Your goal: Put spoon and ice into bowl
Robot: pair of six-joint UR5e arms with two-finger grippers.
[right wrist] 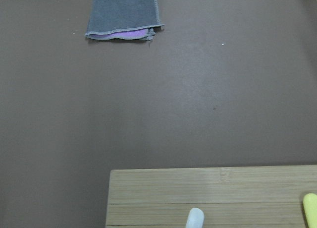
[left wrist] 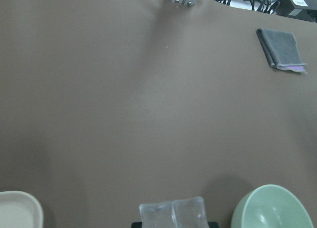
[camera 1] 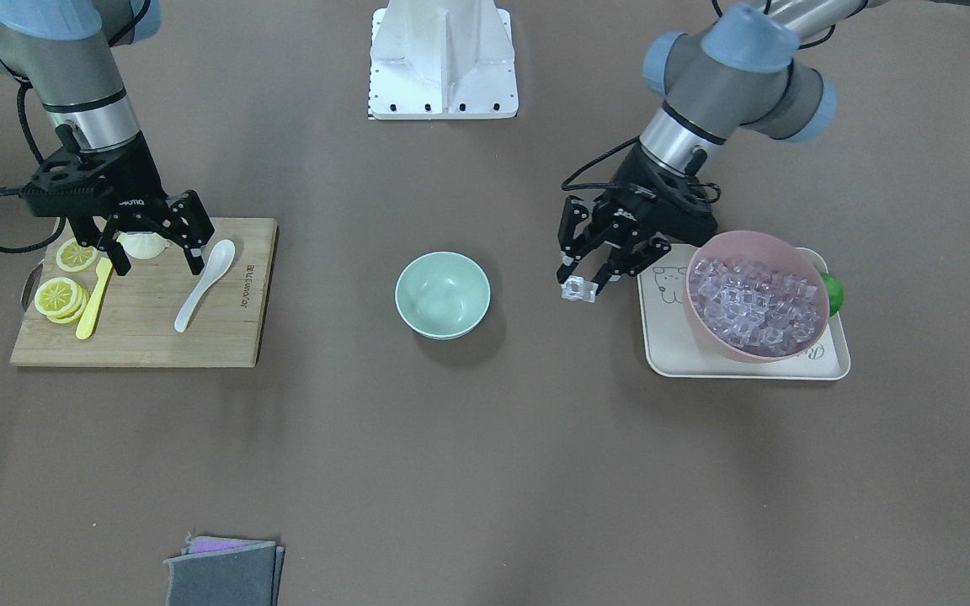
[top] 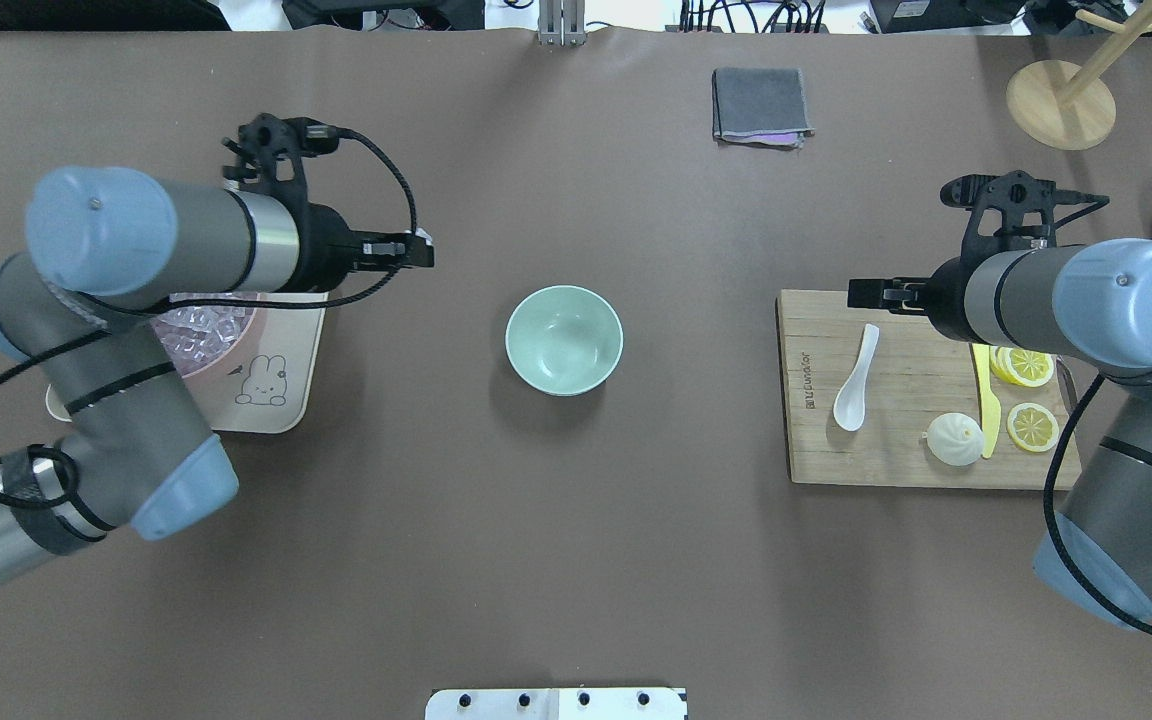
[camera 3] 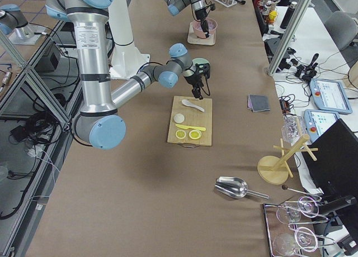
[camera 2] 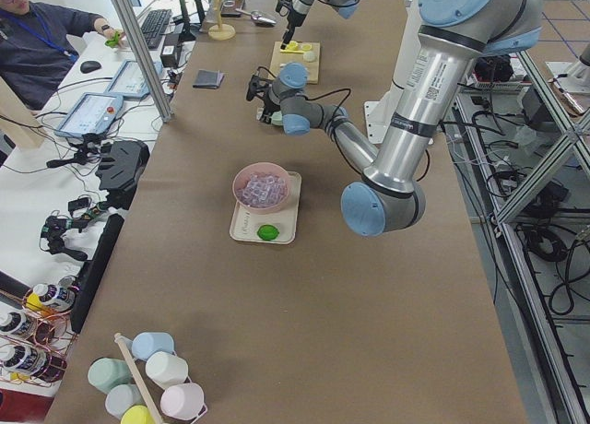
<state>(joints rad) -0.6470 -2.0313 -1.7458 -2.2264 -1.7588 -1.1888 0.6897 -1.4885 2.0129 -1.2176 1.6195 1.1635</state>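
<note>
left end effector (camera 1: 580,285) pinching ice (camera 1: 574,291), right end effector (camera 1: 160,267) — spread

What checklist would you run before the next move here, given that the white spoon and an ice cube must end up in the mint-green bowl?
1. Grip: left gripper clamps the clear ice cube: ok.
2. Cube above the small round mint-green bowl: not ok; it hangs beside it, toward the pink bowl of ice.
3. Mint-green bowl empty and upright: ok.
4. Access: glossy white soup spoon lies free on the wooden cutting board: ok.
5. Readiness: right gripper open: ok.
6. Spoon between its fingers: not ok; it lies outside them.
</note>
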